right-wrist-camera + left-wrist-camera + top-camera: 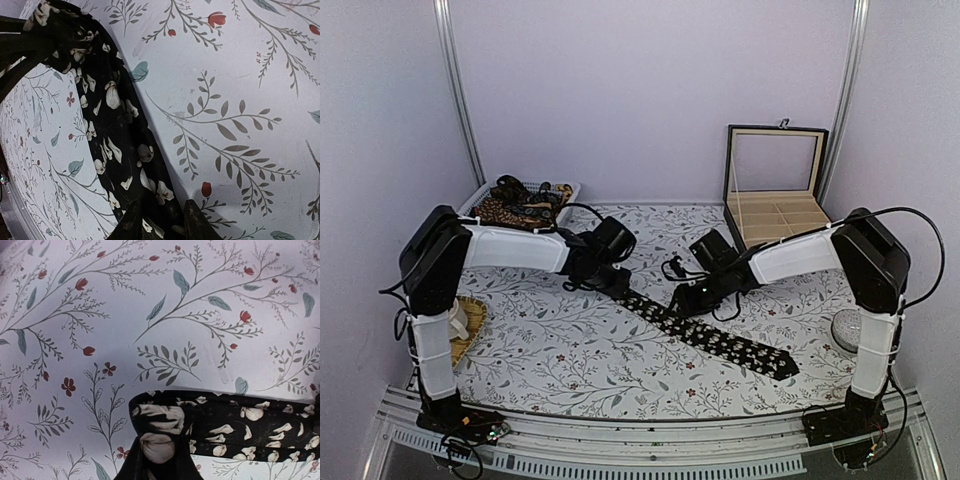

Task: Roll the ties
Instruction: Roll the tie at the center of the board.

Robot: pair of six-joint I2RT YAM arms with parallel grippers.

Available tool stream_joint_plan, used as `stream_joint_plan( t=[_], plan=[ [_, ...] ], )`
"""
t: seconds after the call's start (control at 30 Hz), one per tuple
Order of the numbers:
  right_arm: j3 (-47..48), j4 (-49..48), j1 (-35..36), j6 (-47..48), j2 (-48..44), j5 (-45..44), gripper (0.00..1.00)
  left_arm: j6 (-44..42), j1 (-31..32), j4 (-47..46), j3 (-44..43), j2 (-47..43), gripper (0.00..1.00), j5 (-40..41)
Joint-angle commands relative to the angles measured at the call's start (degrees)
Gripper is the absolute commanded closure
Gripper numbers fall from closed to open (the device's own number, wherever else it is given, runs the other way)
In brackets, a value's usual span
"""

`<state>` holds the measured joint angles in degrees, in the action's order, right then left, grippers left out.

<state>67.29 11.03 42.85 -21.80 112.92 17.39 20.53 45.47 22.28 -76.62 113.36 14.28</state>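
Left gripper [615, 283] pinches black tie [720, 340] end; right gripper [165, 207] straddles it, grip unclear; basket [567, 189], box [728, 165] behind.

Overhead — wrists close over tie [250, 432]

Your left arm [515, 248] and right arm [795, 258] match. Behind each tool runs a long white shell, then a bulky black joint housing, then a second white link wrapped with ties. Thin black cables [920, 214] loop back from the tool end. Farthest from it sits a black base [455, 412] tangled with wires. Your right fingers [200, 222] are dark and blunt.
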Motion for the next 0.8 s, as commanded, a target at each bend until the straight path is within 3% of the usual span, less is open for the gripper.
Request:
stream_joint_plan(
  t=[0.0, 0.17, 0.33, 0.63, 0.77],
  plan=[
    [-2.95, 4.05, 0.49, -0.30, -4.12, 2.70, 0.72, -2.97, 3.66, 7.44, -2.96, 4.29, 1.00, 14.62],
    [-4.20, 2.70, 0.06, -1.41, -5.67, 5.98, 0.71, -7.20, 8.00, 10.81, -6.06, 8.80, 1.00, 26.91],
    [-5.09, 1.49, -0.80, -2.57, -6.26, 9.42, 0.71, -9.64, 10.45, 11.58, -6.79, 11.69, 1.00, 33.53],
    [-7.52, -2.06, -5.23, -6.34, -6.89, 17.00, 0.70, -11.90, 13.34, 9.11, -5.16, 12.50, 1.00, 32.49],
    [-8.01, -3.26, -6.38, -7.55, -8.02, 20.07, 0.63, -11.48, 13.59, 7.16, -3.16, 11.50, 1.00, 29.79]
  ],
)
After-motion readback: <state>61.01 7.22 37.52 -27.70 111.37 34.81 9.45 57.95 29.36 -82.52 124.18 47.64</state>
